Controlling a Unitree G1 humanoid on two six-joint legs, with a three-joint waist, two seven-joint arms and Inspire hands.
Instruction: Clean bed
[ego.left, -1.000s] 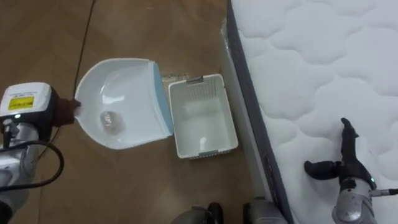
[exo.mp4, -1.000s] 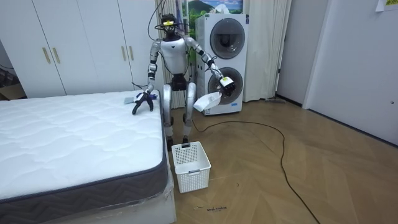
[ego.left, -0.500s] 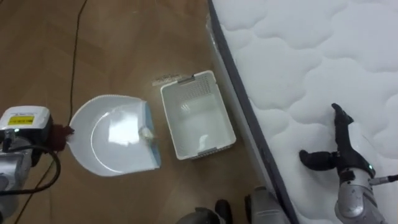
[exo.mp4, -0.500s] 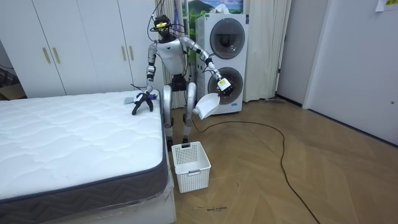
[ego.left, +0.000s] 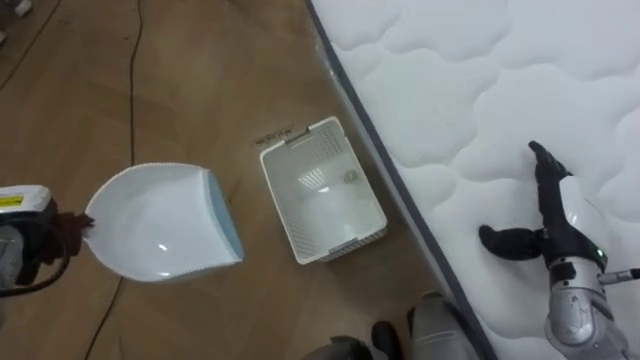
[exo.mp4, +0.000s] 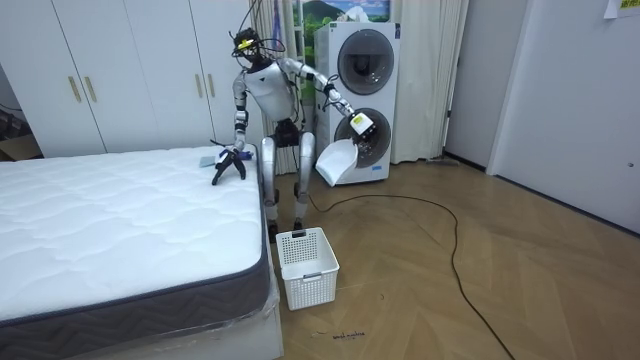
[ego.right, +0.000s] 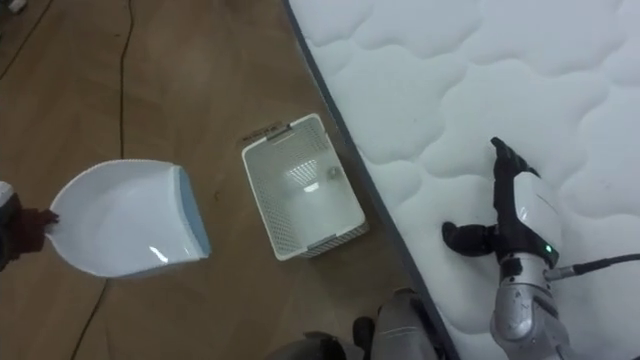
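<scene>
I stand beside the white quilted mattress (ego.left: 470, 90), at the bed's far end in the room view. My left hand (ego.left: 18, 250) is shut on the handle of a white dustpan (ego.left: 160, 225) with a blue lip, held out over the wooden floor to the left of a white slatted basket (ego.left: 280, 205). A small pale scrap (ego.left: 350, 177) lies inside the basket. My right hand (ego.left: 558, 225) rests open on the mattress near its edge, dark fingers straight and thumb out to the left. In the room view the dustpan (exo.mp4: 335, 163) hangs raised in front of the washer.
A dark cable (ego.left: 132, 70) runs across the floor at the left. Stacked laundry machines (exo.mp4: 360, 100) and white wardrobes (exo.mp4: 130, 70) line the far wall. A small bluish item (exo.mp4: 207, 158) lies on the bed by my right hand. The basket (exo.mp4: 307, 267) stands close beside the bed.
The dustpan tipped toward the basket and the scrap slid out of it into the basket. My left arm then lifted the dustpan up and away. The view shifted.
</scene>
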